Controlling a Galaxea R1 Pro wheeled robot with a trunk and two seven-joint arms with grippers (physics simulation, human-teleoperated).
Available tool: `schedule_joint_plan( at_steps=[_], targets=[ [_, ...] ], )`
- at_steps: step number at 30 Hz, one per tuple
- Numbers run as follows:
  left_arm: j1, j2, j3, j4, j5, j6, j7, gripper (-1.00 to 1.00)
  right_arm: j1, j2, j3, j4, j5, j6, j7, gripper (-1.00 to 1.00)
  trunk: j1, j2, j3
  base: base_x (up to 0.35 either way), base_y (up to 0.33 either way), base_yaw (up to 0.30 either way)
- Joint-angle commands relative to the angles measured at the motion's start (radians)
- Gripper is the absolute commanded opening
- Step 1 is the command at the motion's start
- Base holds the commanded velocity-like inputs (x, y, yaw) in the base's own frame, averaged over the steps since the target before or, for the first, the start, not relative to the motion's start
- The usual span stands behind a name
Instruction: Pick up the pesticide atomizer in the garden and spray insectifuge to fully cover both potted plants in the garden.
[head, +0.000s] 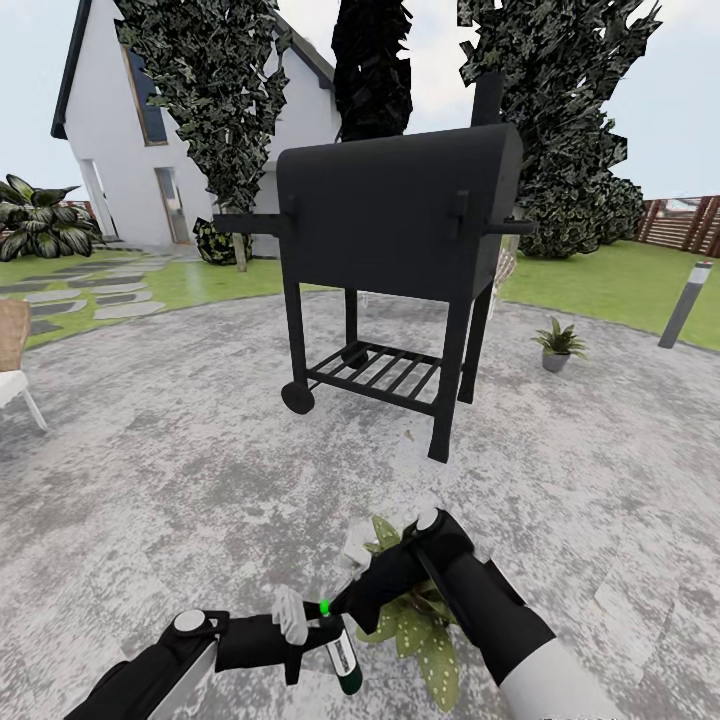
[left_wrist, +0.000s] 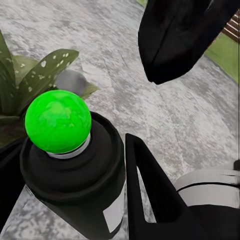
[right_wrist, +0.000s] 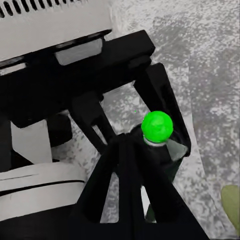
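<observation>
two plants: near one (head: 420, 620) under your arms, far one (head: 558, 345) right of grill (head: 395, 235)
left gripper (head: 300, 630): clamped on atomizer (head: 345, 660), nozzle toward near plant
right gripper (head: 345, 600): at green tip, opening unclear

Both pincers (head: 312, 628) (head: 340, 600) together, low, closed.

Near potted plant (head: 420, 625) half hidden behind right arm; atomizer (head: 345, 655) label unreadable.

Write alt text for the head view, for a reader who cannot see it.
Low in the frame, the left gripper holds the pesticide atomizer beside a speckled potted plant, with the right gripper close against the bottle's green top. Beyond, a black barbecue grill stands on grey paving, with a second potted plant to its right.
</observation>
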Motion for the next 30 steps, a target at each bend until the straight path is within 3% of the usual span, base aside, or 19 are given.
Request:
schedule_joint_plan(
  at_steps=[1, 5, 22, 28, 30],
  targets=[
    [0.0, 0.0, 0.001, 0.0, 0.001, 0.0, -0.01, -1.0, 0.0, 0.0, 0.0, 0.031, 0.0, -0.006, -0.027, -1.0, 0.0, 0.0, 0.0, 0.0, 0.0, 0.0],
    [0.0, 0.0, 0.001, 0.001, 0.001, 0.0, -0.021, -1.0, 0.0, -0.001, -0.002, 0.052, -0.002, -0.044, -0.091, -1.0, 0.0, 0.0, 0.0, 0.0, 0.0, 0.0],
    [0.0, 0.003, 0.012, 0.012, 0.003, 0.0, -0.02, -1.0, 0.0, 0.008, -0.008, 0.028, -0.002, -0.048, -0.089, -1.0, 0.0, 0.0, 0.0, 0.0, 0.0, 0.0],
    [0.0, 0.014, 0.015, 0.053, 0.004, 0.0, -0.012, -1.0, 0.0, 0.006, -0.087, -0.017, 0.003, -0.048, -0.102, -1.0, 0.0, 0.0, 0.0, 0.0, 0.0, 0.0],
    [0.0, 0.015, 0.016, 0.071, 0.005, -0.001, -0.007, -1.0, 0.0, 0.006, -0.148, -0.035, 0.006, -0.048, -0.134, -1.0, 0.0, 0.0, 0.0, 0.0, 0.0, 0.0]
  ],
)
